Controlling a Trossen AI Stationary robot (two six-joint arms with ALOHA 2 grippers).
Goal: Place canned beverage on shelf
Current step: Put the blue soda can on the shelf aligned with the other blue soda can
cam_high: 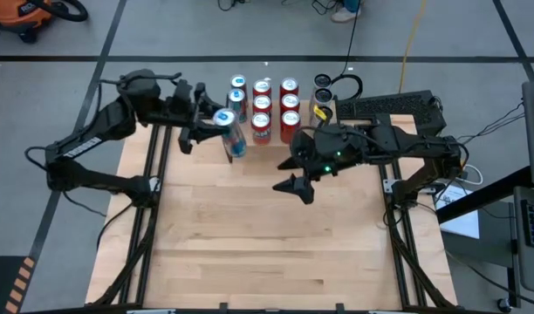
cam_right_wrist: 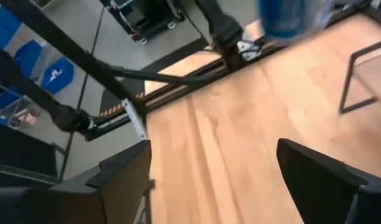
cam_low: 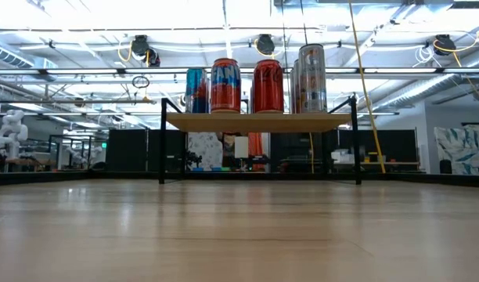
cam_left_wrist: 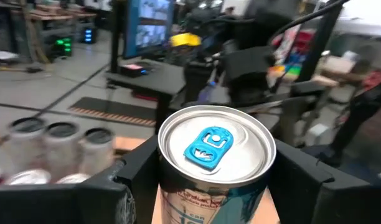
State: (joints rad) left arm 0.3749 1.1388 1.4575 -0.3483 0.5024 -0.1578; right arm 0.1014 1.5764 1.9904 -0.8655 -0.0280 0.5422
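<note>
The blue-tabbed can (cam_left_wrist: 215, 163) sits clamped between the left gripper's (cam_high: 216, 125) fingers, held in the air just at the left end of the shelf (cam_low: 259, 121) — which carries rows of red and silver cans (cam_high: 276, 105). The right gripper (cam_high: 295, 179) hangs over bare table (cam_high: 267, 253), fingers spread apart — nothing between them

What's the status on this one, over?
Left end effector shut on blue-tab can, beside shelf. Right end effector open, empty, over table. Shelf crowded with cans.
</note>
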